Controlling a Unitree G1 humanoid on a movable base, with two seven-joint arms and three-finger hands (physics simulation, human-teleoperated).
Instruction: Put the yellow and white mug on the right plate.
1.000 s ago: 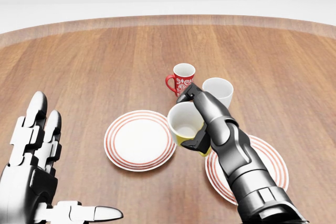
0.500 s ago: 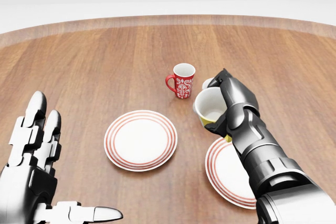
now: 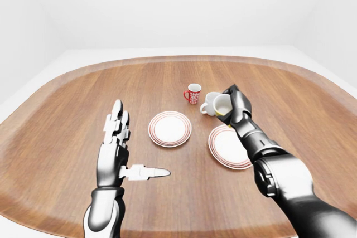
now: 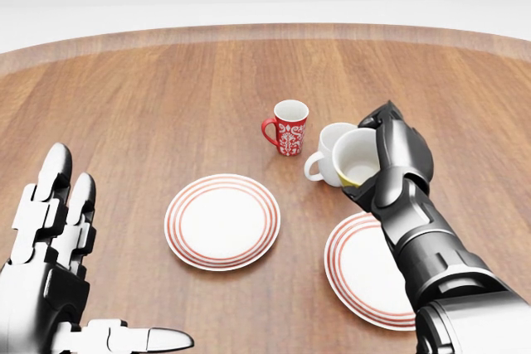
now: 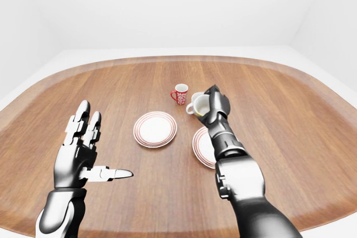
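The yellow and white mug [image 4: 355,157] hangs tilted in the air, its mouth turned toward the view's left, with my right hand [image 4: 375,155] shut on it. In the head view it sits just above the top edge of the right plate [image 4: 362,278], a white plate with red rings. It is close beside a plain white mug [image 4: 322,148]. My left hand [image 4: 79,263] stands open at the lower left, fingers up and thumb pointing right, holding nothing.
A red patterned mug [image 4: 288,128] stands upright left of the white mug. The left plate [image 4: 221,221], also red-ringed, lies bare between my hands. The wooden table [image 3: 67,110] is round-edged, with white floor beyond it.
My right hand has carried the yellow and white mug rightward, from between the two plates to above the right plate's top edge. The white mug now shows. The left hand has not moved.
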